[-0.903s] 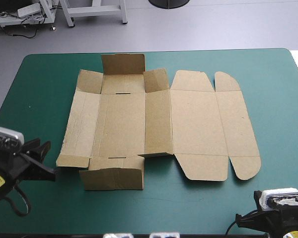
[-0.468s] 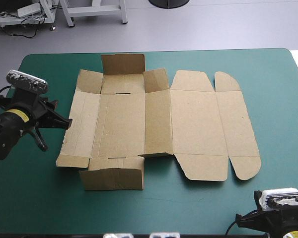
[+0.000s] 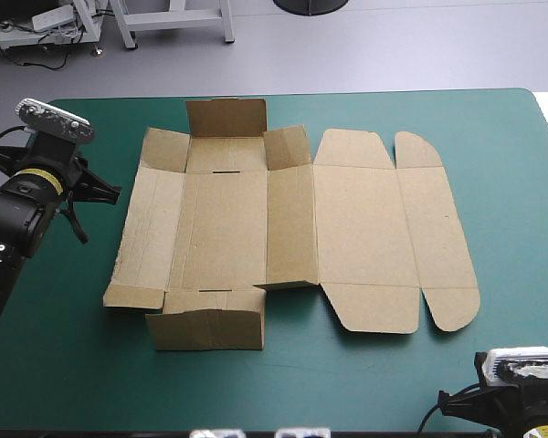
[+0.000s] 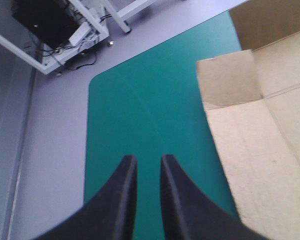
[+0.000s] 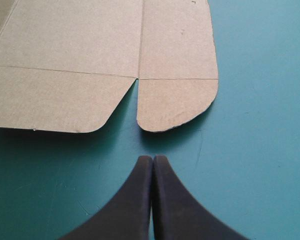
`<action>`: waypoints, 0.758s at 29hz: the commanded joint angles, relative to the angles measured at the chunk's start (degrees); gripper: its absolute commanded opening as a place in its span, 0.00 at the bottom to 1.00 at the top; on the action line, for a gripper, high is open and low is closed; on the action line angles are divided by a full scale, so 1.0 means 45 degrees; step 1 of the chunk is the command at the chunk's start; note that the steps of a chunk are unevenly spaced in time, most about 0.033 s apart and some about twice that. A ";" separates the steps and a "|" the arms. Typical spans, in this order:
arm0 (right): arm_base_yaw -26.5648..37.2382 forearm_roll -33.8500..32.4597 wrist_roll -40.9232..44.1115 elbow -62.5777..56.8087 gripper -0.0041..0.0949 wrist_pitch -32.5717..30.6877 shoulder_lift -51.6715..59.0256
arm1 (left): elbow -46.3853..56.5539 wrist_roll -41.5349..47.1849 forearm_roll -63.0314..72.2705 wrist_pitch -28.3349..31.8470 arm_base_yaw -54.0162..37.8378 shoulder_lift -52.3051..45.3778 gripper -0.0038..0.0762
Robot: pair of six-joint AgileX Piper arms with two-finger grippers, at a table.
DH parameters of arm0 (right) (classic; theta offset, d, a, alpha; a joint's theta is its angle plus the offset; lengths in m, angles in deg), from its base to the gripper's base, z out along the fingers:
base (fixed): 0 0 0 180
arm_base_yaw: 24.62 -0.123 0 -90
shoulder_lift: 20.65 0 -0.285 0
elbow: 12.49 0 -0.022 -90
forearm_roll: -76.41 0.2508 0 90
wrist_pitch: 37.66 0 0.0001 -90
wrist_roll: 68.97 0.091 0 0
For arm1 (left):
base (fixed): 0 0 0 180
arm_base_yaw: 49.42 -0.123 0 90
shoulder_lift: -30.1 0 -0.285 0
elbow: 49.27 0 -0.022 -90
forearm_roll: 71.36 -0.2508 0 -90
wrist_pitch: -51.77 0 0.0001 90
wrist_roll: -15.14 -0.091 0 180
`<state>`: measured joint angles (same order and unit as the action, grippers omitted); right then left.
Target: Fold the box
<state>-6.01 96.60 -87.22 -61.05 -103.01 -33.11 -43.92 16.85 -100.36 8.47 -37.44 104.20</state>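
the box (image 3: 292, 228) lies opened out across the middle of the counter (image 3: 485, 331), mostly flat, its lid panels toward the right of the high frame. a far wall (image 3: 226, 119) stands up at its upper left, and a near wall (image 3: 205, 328) is lifted at its lower left. my left jaws hover at the left of the frame, just off the box's left edge, parted by a narrow slit and grasping nothing. my right jaws sit in the lower right corner, clenched to a single point on nothing, with the rounded lid tab (image 5: 177, 102) just ahead of them.

what worries me: nothing pins the sheet, so a push from the left alone would likely skid the whole board across the teal-green cover rather than raise the side panel (image 3: 155, 228). with my left jaws so barely parted, a tip could dig into the board's edge and crease it off the score line. the two lifted walls look free to drop back, i judge.

hard to tell: my right arm (image 3: 521, 401) is mostly cut off by the bottom edge of the high frame. my left wrist view catches only the corner flap (image 4: 227, 80) and a strip of panel — not whether that panel lies flush or curls up.
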 commanded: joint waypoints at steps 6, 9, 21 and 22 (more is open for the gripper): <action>-0.0012 0.0112 0.0058 0.0284 0.02 0.0826 -0.0209 | -0.0488 0.2916 -0.4036 0.0639 -0.1167 0.1263 0.13; -0.0012 0.0093 0.0058 0.0284 0.02 0.0826 -0.0209 | -0.0488 0.3134 -0.3454 0.0974 -0.2392 0.1811 0.13; -0.0012 -0.0136 0.0081 0.0284 0.02 0.0849 -0.0209 | -0.0488 -0.1607 0.7806 -0.0084 -0.6160 0.4045 0.06; -0.0012 -0.0136 0.0081 0.0284 0.02 0.0849 -0.0209 | -0.0488 -0.2912 0.9509 -0.0932 -0.6418 0.4325 0.06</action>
<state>-6.01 95.25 -86.70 -61.05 -102.75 -33.11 -43.95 12.05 -70.52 6.68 -64.59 124.06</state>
